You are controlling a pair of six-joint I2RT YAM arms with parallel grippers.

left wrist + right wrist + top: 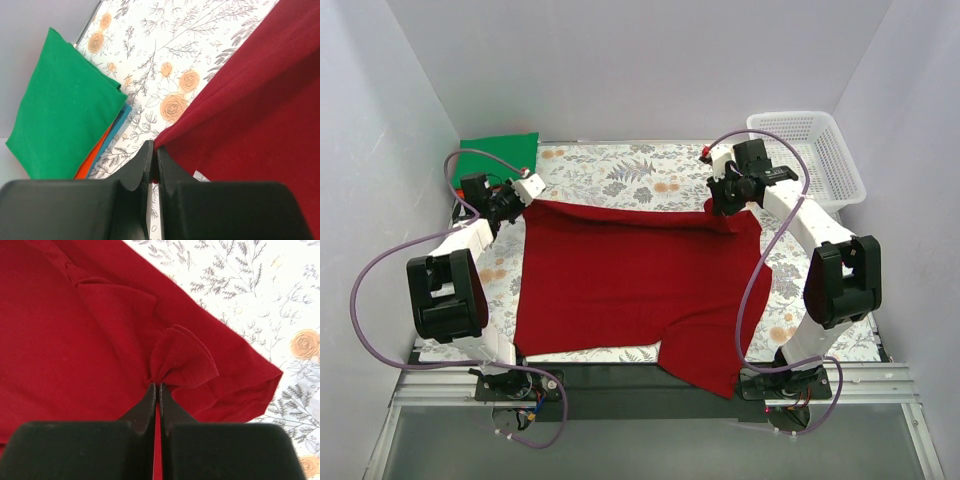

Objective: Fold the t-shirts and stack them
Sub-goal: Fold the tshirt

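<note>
Right now my left tool point(154, 150) is pinched closed on the far left corner of the dark red t-shirt point(630, 275), my right tool point(157, 387) clamped on a bunched fold at its far right corner. That shirt lies spread across the middle of the counter point(620, 175), one part hanging over the near edge. At the far left corner the green t-shirt point(65, 105) sits folded atop the orange t-shirt point(94, 156).
</note>
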